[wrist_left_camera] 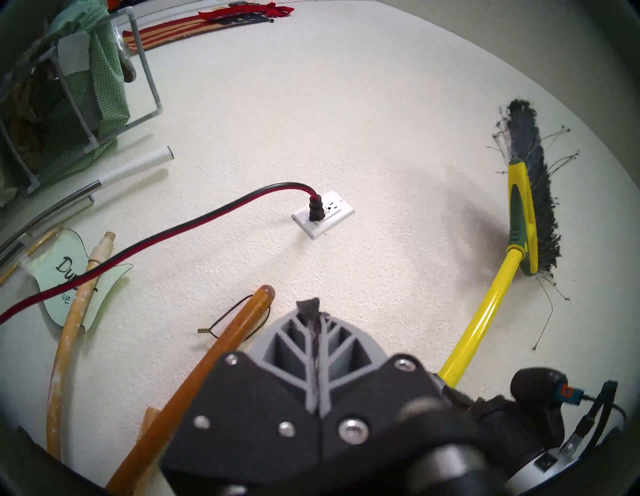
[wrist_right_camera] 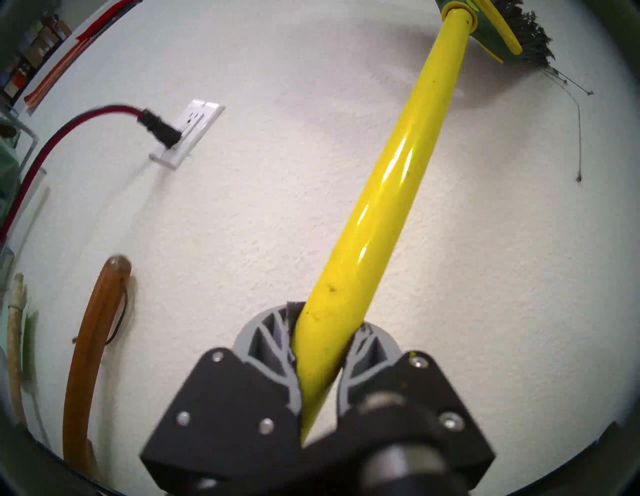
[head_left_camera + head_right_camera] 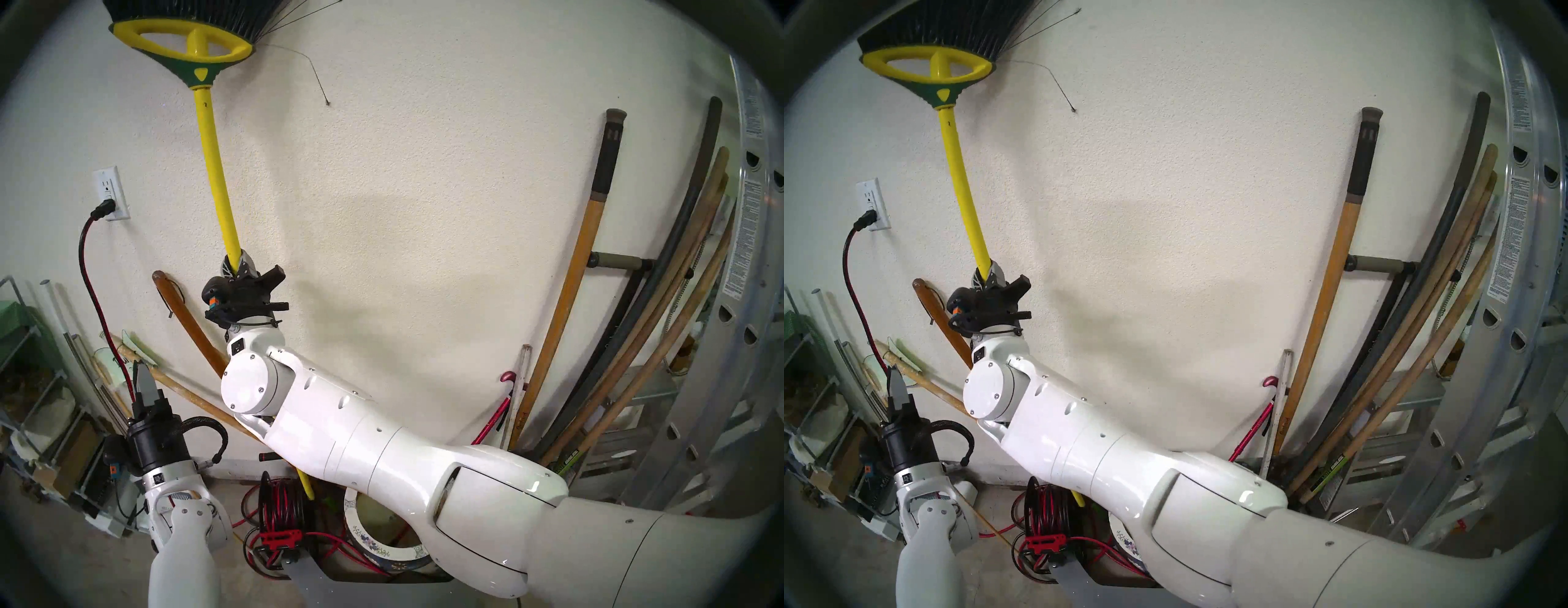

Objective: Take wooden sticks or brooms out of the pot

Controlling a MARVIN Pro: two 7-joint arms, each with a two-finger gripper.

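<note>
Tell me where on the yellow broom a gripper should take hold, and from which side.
Mid-pole on the yellow broom, as the right gripper does now: jaws closing across the smooth round shaft from the room side, since the wall blocks the back. The fanned head is too wide and the lower pole is mostly hidden behind the arm.

Broom [image 3: 211, 140] against wall, above pot [image 3: 384, 547]

Head up, pole end beside reel [image 3: 282, 518], left of pot; outlet [image 3: 109, 193] farther left; poles [image 3: 568, 322] in right corner.

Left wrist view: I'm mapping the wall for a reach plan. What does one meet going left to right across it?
Green cloth rack → pale stick → brown stick → outlet → broom, its pole running down to the right claw.
</note>
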